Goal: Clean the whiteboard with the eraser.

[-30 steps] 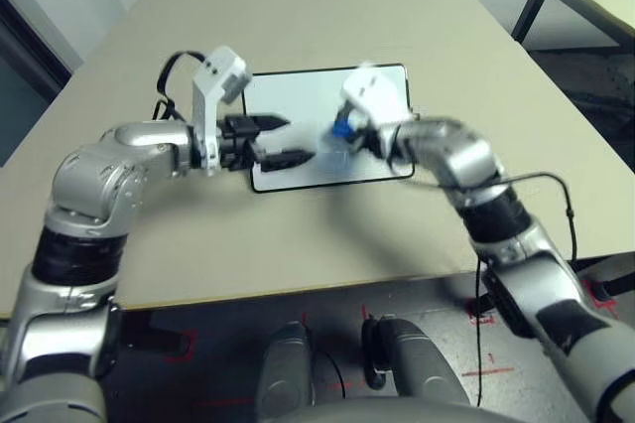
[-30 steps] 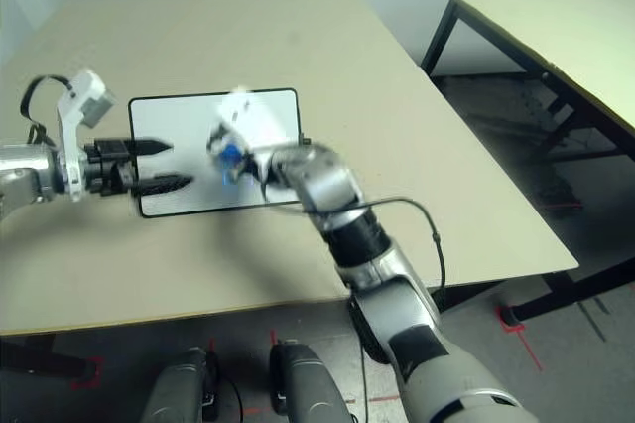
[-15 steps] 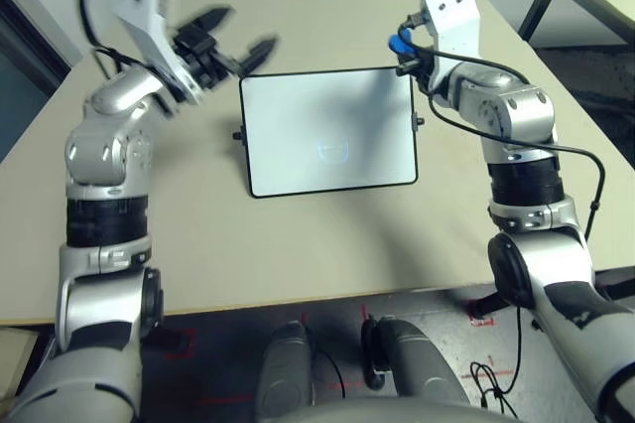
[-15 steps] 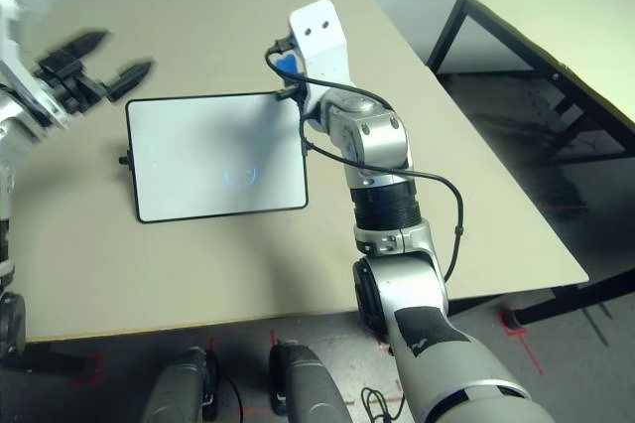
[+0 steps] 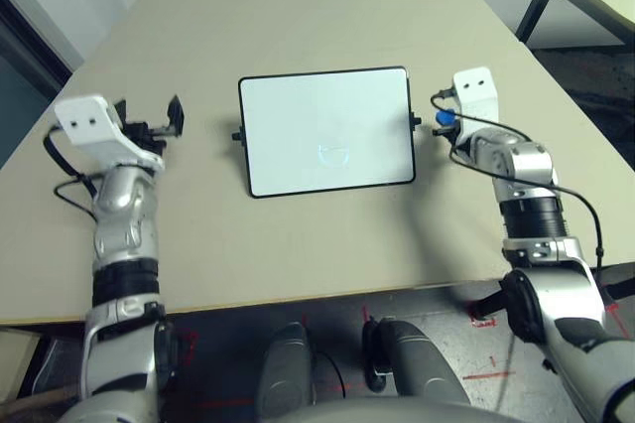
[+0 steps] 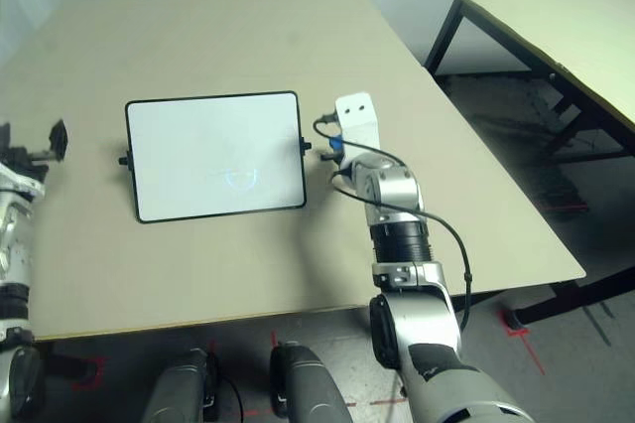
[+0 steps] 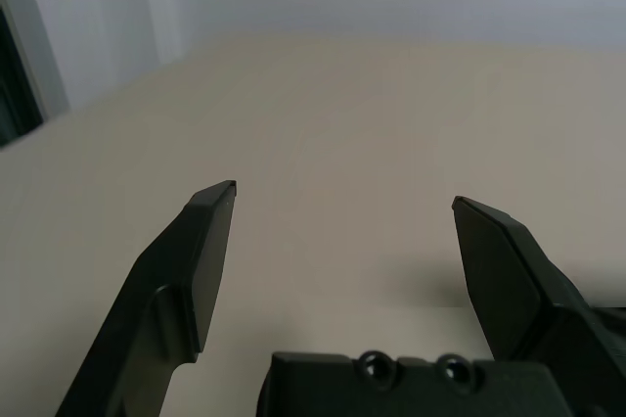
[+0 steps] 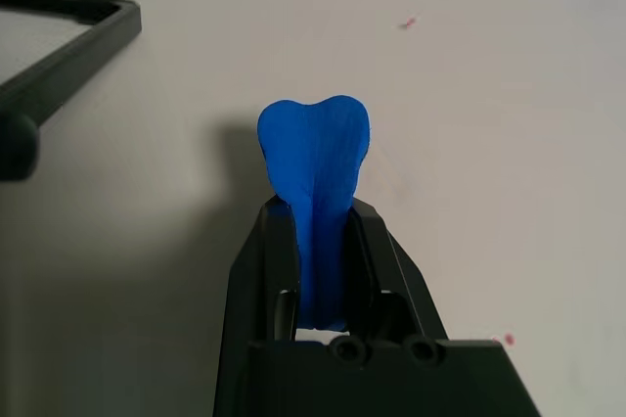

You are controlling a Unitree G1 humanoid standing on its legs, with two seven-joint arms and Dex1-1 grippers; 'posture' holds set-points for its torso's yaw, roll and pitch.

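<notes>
Right wrist view: right tool (image 8: 318, 241) clenches the blue eraser (image 8: 315, 158) at the whiteboard's (image 5: 298, 115) three o'clock; left tool (image 7: 342, 211) released. Squeezed eraser could not smear the whiteboard's reflection.

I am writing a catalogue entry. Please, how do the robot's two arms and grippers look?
Both arms are silver with black joint bands and loose black cables. Each wrist carries a white block. The left gripper and right gripper each have two black fingers.

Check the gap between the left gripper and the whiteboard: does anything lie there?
Nothing: in the left eye view, bare tabletop runs from the open left gripper to the whiteboard, whose small black knob sticks out of that side.
</notes>
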